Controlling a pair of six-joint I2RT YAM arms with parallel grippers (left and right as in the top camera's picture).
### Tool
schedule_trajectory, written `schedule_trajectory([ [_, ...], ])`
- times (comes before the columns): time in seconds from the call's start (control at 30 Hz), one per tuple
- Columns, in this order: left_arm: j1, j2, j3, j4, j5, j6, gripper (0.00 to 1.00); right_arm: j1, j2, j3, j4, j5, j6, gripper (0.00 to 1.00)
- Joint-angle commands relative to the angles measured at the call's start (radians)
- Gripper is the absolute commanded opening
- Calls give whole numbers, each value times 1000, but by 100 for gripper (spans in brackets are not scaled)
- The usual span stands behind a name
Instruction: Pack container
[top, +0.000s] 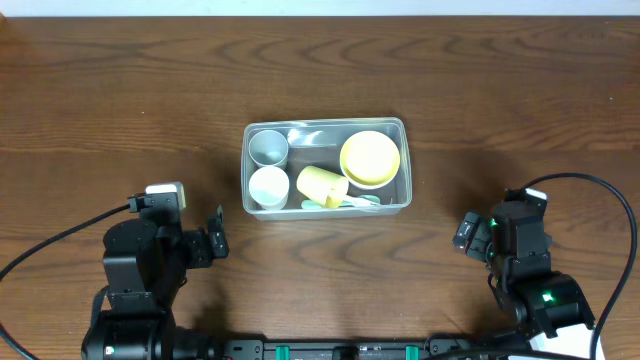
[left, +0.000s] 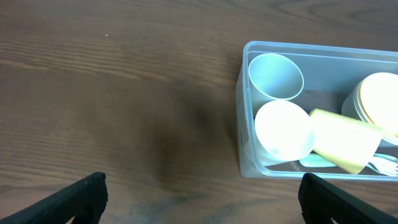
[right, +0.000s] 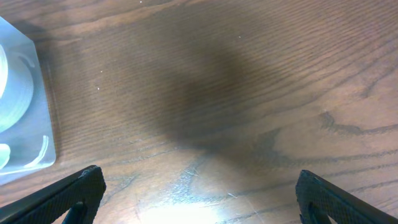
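The container (top: 326, 122) sits upright near the middle of the table (top: 100, 100), open side up, and is well apart from both grippers. Its long axis runs left to right across the table, parallel to the near edge, with the 2 short end walls facing left and right.

The left gripper (left: 202, 196) is back by the near edge on the left. From there the container lies ahead and to its right. In the left wrist view the container fills the upper right, its left end wall nearest, and only bare wood lies between the jaws. These jaws stand wide and hold nothing.

The right gripper (right: 200, 190) is back by the near edge on the right, with the container ahead and to its left. In the right wrist view just the right end of the container shows, at the left edge. These jaws are also spread wide over bare wood, holding nothing.

Inside the container, 2 cups stand upright at the left end. The grey cup (top: 268, 147) is in the far corner and the white cup (top: 268, 187) in the near corner. A yellow cup (top: 322, 185) lies on its side in the middle, against the white cup. A yellow bowl (top: 370, 158) fills the right end. A pale fork (top: 352, 203) lies along the near wall.
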Motion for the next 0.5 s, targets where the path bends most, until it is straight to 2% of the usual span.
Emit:
schedule_trajectory([
  [0.0,0,3,-1,6,-1,-16,98,10,-8,-3,1,3,14,99],
  [0.17,0,3,-1,6,-1,-16,98,8,-18,-6,-17,-10,14,99],
  [0.3,0,3,-1,6,-1,-16,98,-21,-95,-22,28,-35,-8,99],
  [0.47,0,3,-1,6,-1,-16,98,-47,-306,-119,207,-124,-253,99],
])
